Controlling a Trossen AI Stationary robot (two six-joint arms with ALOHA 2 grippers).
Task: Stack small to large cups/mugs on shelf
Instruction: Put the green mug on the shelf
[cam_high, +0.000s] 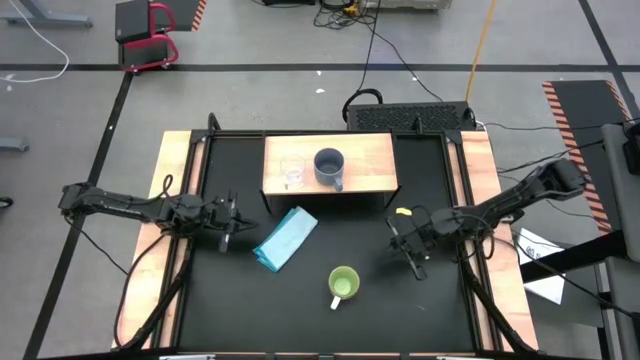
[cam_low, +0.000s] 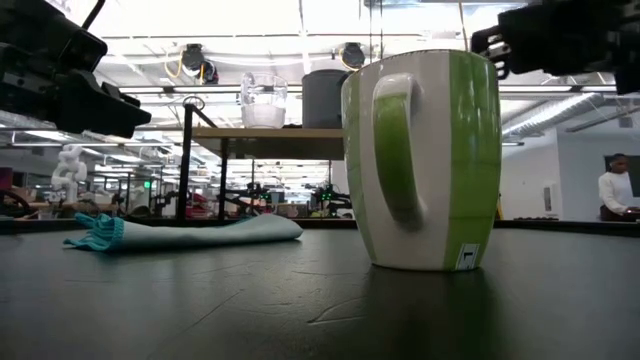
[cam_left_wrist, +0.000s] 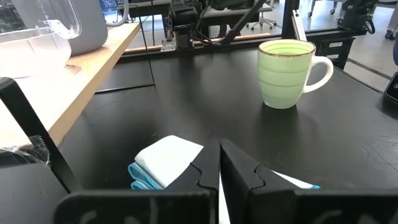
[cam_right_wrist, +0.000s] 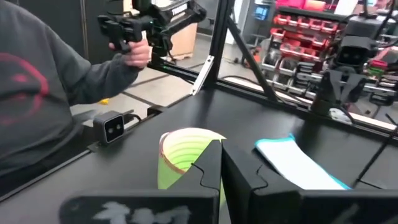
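High view: glass cup (cam_high: 292, 174) and grey mug (cam_high: 329, 166) sit on shelf (cam_high: 372, 167) | green mug (cam_high: 343, 284) on table | right gripper (cam_high: 412, 251) fingers pressed together, empty, beside it | left gripper (cam_high: 226, 221) also closed, empty | I'd open wide, grab the rim, handle clear

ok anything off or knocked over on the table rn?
Nothing tipped or spilled. The clear glass cup and grey-blue mug stand upright on the shelf. The lime-green mug sits upright on the table, off the shelf. The light blue cloth lies folded beside the shelf.
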